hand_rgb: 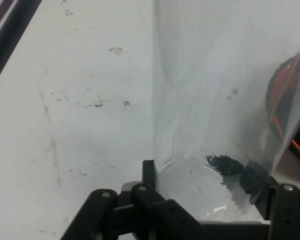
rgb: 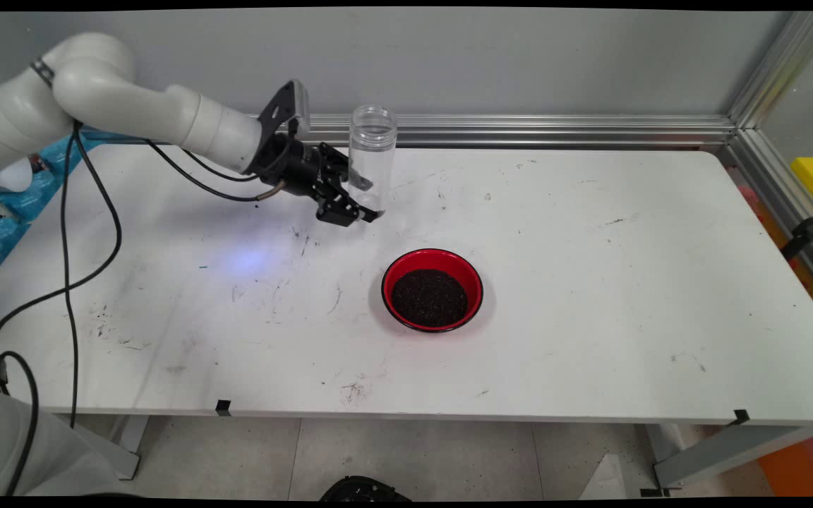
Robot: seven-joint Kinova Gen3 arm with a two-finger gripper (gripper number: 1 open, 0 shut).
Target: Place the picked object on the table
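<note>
Hand view: the clear plastic jar [hand_rgb: 215,125] fills the right half of the frame, its top cut off by the upper edge. Its far wall and what lies behind it show only as a smear through the plastic. A red-and-black curve at the right edge is the red bowl [hand_rgb: 285,115], mostly cut off and distorted by the jar. A small clump of dark grains [hand_rgb: 224,162] sits inside the jar's base.

Main view: the gripper [rgb: 364,201] comes in low from the left, and the jar's lower part is partly hidden behind the linkage. The jar is held upright above the white table [rgb: 590,282], mouth open.

Fingers [hand_rgb: 149,172]: one on either side of the jar near its base, the jar between them. The left finger lies against the wall; the right pad looks pressed to the other side. Reads as a grasp on the jar.

The bowl, filled with dark granules [rgb: 429,298], stands apart from the fingers, on the table's near side, to their right.
</note>
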